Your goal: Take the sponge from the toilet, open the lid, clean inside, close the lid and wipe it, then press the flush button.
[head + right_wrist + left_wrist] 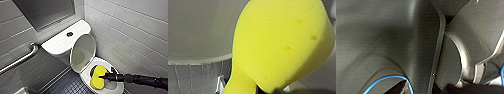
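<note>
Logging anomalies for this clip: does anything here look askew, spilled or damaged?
Nothing stands out. The lid stands raised, and the sponge, pinched at its middle by the right gripper, hangs over the toilet bowl.

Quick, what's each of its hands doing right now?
Left gripper: cannot be told.
Right gripper: closed, holding the sponge.

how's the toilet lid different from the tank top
Pose: the lid stands raised, nearly upright, while the tank top lies flat. Shape: the lid is oval; the tank top is a long rounded rectangle. Fittings: the tank top carries a dark round flush button in its middle; the lid is plain. Both are white and glossy.
</note>
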Controlling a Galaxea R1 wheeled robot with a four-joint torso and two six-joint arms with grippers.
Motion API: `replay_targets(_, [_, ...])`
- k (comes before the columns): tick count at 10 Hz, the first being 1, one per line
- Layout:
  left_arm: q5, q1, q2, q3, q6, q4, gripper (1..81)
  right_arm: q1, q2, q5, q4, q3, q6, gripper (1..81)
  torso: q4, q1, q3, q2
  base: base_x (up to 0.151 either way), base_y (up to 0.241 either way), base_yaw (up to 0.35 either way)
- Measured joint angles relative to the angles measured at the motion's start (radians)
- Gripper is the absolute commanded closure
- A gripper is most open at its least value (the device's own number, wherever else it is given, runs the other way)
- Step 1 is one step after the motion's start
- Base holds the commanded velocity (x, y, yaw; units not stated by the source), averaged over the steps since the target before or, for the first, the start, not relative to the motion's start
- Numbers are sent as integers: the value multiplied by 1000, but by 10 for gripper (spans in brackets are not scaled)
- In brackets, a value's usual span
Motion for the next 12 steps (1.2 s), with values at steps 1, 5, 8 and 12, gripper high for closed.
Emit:
replay_targets(1, [0,0,0,0,0,0,10,11,54,-12,0,-48,7,811,0,0,0,0,0,0,0])
replay_targets(5, [0,0,0,0,0,0,10,58,195,-34,-1,-230,75,811,0,0,0,0,0,0,0])
replay_targets(8, [0,0,0,0,0,0,10,57,248,-40,-1,-256,91,811,0,0,0,0,0,0,0])
replay_targets(12, [0,0,0,0,0,0,10,-29,289,-39,-11,-338,91,811,0,0,0,0,0,0,0])
